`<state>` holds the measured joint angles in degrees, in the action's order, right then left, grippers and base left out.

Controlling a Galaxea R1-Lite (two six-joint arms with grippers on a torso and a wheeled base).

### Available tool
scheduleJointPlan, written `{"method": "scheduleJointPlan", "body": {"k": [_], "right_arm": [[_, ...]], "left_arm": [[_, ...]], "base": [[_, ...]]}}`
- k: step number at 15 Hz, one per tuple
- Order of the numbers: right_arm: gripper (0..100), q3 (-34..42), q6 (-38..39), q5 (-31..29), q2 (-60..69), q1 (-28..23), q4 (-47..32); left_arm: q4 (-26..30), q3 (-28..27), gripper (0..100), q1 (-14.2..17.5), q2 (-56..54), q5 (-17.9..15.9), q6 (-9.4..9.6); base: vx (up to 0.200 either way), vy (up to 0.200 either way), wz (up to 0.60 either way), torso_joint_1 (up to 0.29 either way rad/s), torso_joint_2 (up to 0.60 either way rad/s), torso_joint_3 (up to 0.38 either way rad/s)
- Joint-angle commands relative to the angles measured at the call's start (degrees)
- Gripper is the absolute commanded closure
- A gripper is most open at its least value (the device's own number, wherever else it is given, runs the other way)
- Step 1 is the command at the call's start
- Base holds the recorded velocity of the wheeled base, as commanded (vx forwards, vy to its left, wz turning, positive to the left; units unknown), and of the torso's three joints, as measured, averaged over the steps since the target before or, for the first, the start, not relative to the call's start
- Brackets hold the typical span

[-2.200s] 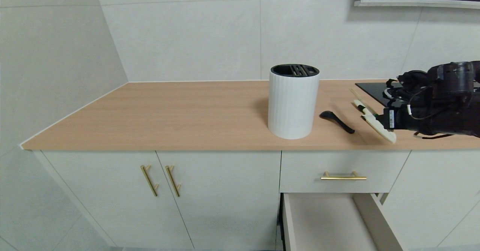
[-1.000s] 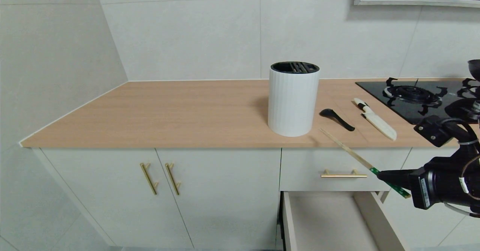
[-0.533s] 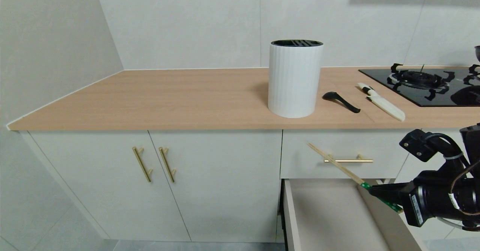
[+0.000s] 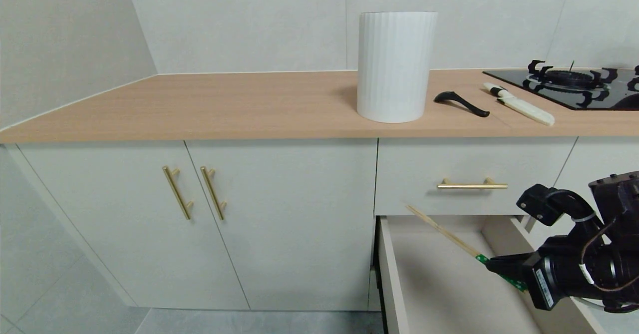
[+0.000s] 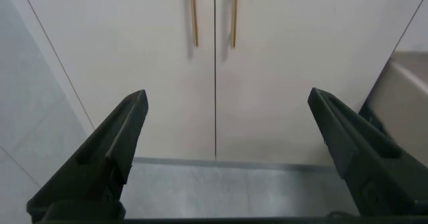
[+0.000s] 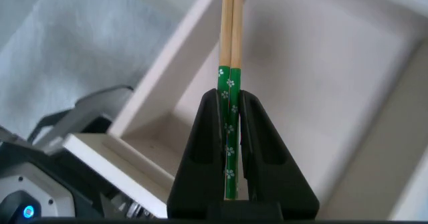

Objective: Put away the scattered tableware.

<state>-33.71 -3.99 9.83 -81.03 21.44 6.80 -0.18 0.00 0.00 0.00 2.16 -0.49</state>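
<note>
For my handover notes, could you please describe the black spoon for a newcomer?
On the wooden countertop, look just right of the tall white ribbed holder. The spoon lies there, all black, unlike the pale knife beyond it.

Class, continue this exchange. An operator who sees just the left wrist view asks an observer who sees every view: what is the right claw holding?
Observer: The right claw is shut on a pair of chopsticks.
Operator: Where are they?
Observer: Over the open drawer, below the countertop.
Operator: What tableware lies on top?
Observer: A black spoon and a knife, beside the white holder.
</note>
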Motion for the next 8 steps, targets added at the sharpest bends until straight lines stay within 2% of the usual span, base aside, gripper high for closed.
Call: {"method": "scheduleJointPlan", "body": {"k": [1, 3, 8], "right_arm": [[100, 0.04, 0.03, 0.02, -1.50, 0.00, 0.05], [100, 0.04, 0.03, -0.07, -2.11, 0.00, 0.14], [100, -0.04, 0.12, -0.33, -4.84, -0.09, 0.23]], "left_arm": [[0.01, 0.00, 0, 0.00, 0.09, 0.04, -0.04], [0.01, 0.00, 0, 0.00, 0.09, 0.04, -0.04], [0.01, 0.00, 0, 0.00, 0.09, 0.04, -0.04]], "base": [[0.000, 0.000, 0.00, -0.119, 0.47, 0.339], [0.000, 0.000, 0.00, -0.049, 0.20, 0.149], [0.000, 0.000, 0.00, -0.005, 0.02, 0.017]]}}
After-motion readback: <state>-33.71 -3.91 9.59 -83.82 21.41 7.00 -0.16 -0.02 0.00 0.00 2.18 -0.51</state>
